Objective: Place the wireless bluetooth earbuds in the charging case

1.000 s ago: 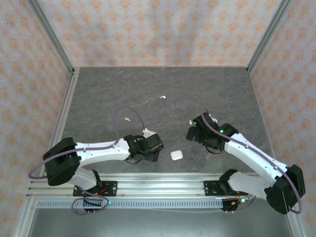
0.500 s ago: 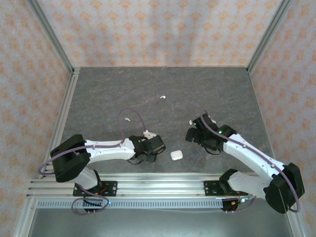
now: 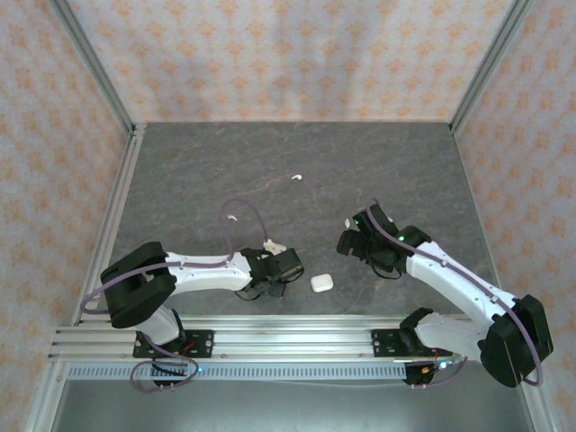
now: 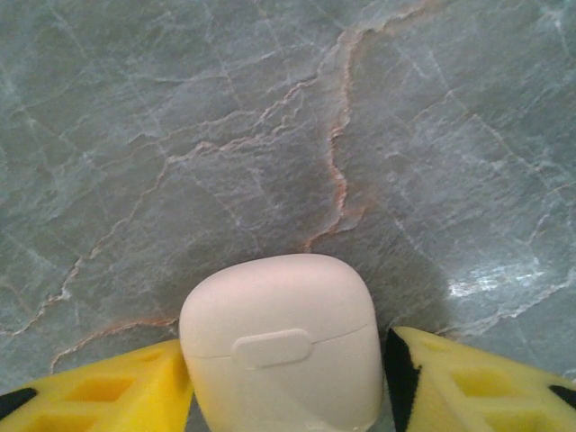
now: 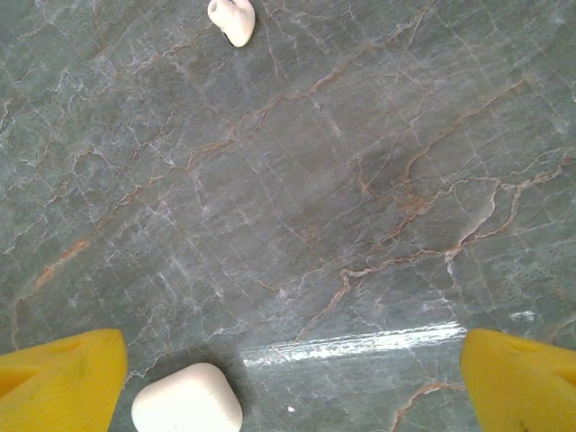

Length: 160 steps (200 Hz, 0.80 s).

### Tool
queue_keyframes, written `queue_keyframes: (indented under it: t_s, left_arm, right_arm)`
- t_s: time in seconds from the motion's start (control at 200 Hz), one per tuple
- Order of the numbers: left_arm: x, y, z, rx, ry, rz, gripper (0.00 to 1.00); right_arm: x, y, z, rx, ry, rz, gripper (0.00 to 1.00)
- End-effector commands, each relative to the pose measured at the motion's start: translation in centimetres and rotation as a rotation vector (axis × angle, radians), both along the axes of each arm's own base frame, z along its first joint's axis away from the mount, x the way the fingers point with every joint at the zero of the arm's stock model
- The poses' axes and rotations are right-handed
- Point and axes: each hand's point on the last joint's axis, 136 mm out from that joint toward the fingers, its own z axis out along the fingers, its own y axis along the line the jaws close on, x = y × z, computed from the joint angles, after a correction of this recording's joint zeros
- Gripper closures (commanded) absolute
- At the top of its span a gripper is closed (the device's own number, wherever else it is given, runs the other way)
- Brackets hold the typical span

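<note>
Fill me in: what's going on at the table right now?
The left gripper straddles a closed white charging case standing on the table. I cannot tell whether it has a grip yet. The right gripper hangs open above the table with nothing between its jaws. The same case lies just beside it and a loose earbud lies further ahead.

A grey-green stone-look table (image 3: 387,162), veined with rust-orange and pale lines, is backed by pale walls (image 3: 288,54) printed with a repeating orange floral motif, and silver rails (image 3: 270,342) run along the bottom. The left arm (image 3: 202,270) at lower left and the right arm (image 3: 450,279) at lower right are white with black joints and trail purple cables (image 3: 243,209). The bottom of the left wrist view shows a plain creamy-white case (image 4: 279,346) and bright yellow fingers (image 4: 99,391) edged in black, and a tiny white earbud (image 5: 232,20) sits at the top of the right wrist view.
</note>
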Motion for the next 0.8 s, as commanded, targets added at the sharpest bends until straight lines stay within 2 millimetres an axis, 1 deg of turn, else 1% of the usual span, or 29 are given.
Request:
queue_keyframes:
  t_s: [0.0, 0.105, 0.185, 0.27, 0.375, 0.495, 0.565, 0.716, 0.796]
  left_arm:
    - [0.1, -0.1, -0.1, 0.005, 0.002, 0.004, 0.49]
    - [0.1, -0.1, 0.2, -0.006, -0.01, -0.022, 0.59]
    - [0.4, -0.1, 1.0, -0.014, -0.04, -0.048, 0.67]
    - [0.7, -0.1, 1.9, -0.011, -0.068, -0.09, 0.69]
    - [1.6, -0.8, 4.1, -0.021, -0.115, -0.154, 0.7]
    - [2.8, -2.4, 7.5, -0.07, -0.185, -0.252, 0.72]
    - [3.2, -3.9, 9.2, -0.133, -0.213, -0.311, 0.72]
    - [3.2, -7.4, 12.9, -0.255, -0.269, -0.471, 0.73]
    - [3.2, -8.8, 14.7, -0.316, -0.292, -0.534, 0.73]
  right_arm:
    - [0.6, 0.4, 0.9, 0.028, -0.02, 0.011, 0.05]
    - [0.8, 0.8, 1.1, 0.069, -0.017, 0.011, 0.05]
    - [1.0, 1.3, 1.5, 0.104, -0.02, 0.011, 0.05]
    - [1.2, 1.7, 2.1, 0.134, -0.025, 0.006, 0.06]
    - [1.6, 2.9, 3.0, 0.199, -0.029, 0.01, 0.07]
    - [1.9, 4.8, 4.7, 0.304, -0.037, 0.037, 0.1]
    - [2.0, 5.7, 5.9, 0.356, -0.041, 0.061, 0.12]
    - [1.6, 7.6, 8.7, 0.462, -0.059, 0.136, 0.17]
    - [1.4, 8.0, 9.9, 0.5, -0.08, 0.16, 0.18]
